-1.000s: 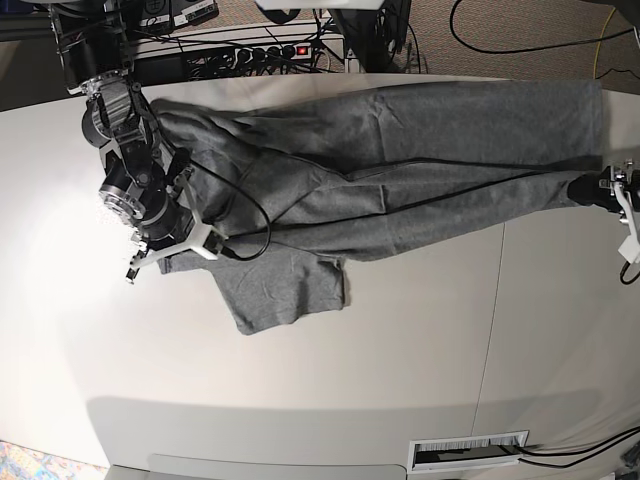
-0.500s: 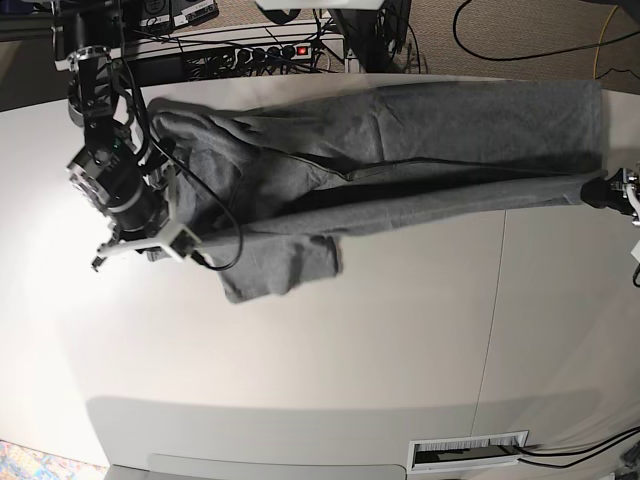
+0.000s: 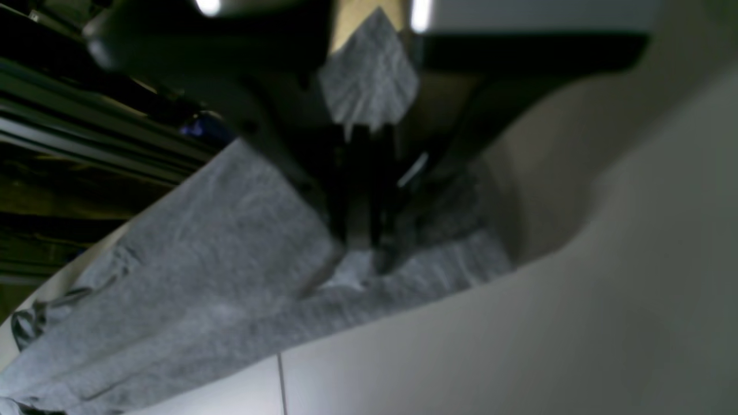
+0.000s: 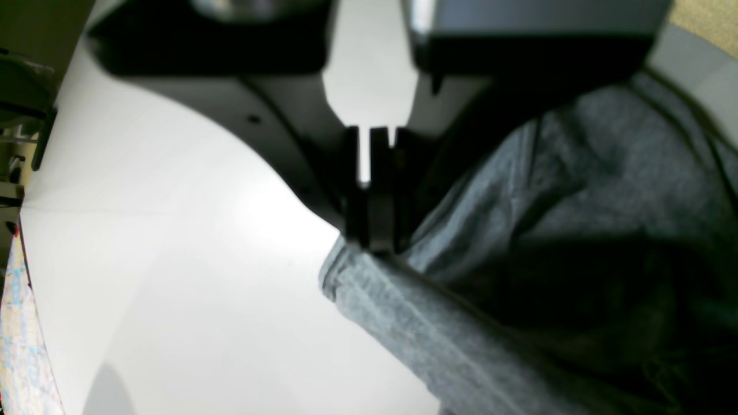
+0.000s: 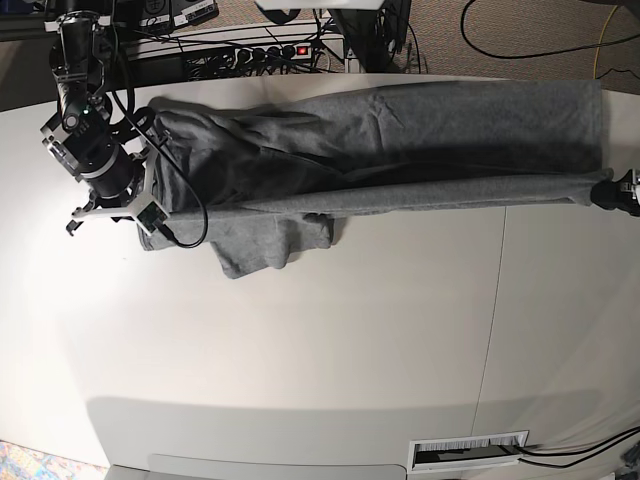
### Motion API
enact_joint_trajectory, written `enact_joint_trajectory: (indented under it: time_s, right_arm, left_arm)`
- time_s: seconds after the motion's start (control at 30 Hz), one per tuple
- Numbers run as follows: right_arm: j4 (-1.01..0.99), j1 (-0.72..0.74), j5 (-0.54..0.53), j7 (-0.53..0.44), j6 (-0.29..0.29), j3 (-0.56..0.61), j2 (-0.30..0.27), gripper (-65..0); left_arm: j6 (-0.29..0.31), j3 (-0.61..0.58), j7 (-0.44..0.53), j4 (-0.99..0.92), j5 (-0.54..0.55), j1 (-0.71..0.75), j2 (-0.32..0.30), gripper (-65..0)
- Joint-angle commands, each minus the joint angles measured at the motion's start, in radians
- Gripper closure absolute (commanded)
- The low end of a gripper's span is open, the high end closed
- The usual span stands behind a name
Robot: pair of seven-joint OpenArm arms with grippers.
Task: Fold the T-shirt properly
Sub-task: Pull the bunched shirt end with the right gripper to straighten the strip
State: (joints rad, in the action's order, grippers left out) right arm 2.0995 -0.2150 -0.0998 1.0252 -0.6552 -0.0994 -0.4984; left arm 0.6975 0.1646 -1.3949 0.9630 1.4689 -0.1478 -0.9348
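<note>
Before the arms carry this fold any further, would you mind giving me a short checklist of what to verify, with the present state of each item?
1. Left gripper shut on the T-shirt: ok, fabric is pinched between its jaws in the left wrist view.
2. Right gripper shut on the T-shirt: ok, its jaws are closed at a cloth edge.
3. Held edge taut between the two grippers: ok, it runs nearly straight in the base view.
4. Sleeve lying flat: not ok, it hangs bunched below the held edge.
5. Body free of wrinkles: not ok, creased near the right gripper.
6. Far edge still on the table: ok, it lies there in the base view.
</note>
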Motion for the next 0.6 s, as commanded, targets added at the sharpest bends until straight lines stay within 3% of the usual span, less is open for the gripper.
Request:
enact_joint_trajectory:
  time_s: [0.0,0.43,0.47,0.57]
  right_arm:
    - [0.016,0.01,0.018,0.011,0.011,-0.014,-0.017,0.0]
    - [0.014,-0.062,0.018,0.046,0.008,-0.014,-0.017,0.0]
    - [0.014,-0.072,0.018,0.05,0.008,-0.014,-0.017,-2.5]
    - [0.014,-0.09,0.016,0.05,0.008,-0.014,-0.016,-22.0]
  left_arm:
    - [0.001,0.008,-0.001,0.009,0.015,0.004,-0.038,0.0]
    - [0.001,0.008,-0.001,0.009,0.015,0.109,-0.038,0.0]
    - [0.001,0.008,-0.001,0.009,0.015,0.109,-0.037,0.0]
    - [0.001,0.008,-0.001,0.009,0.015,0.109,-0.038,0.0]
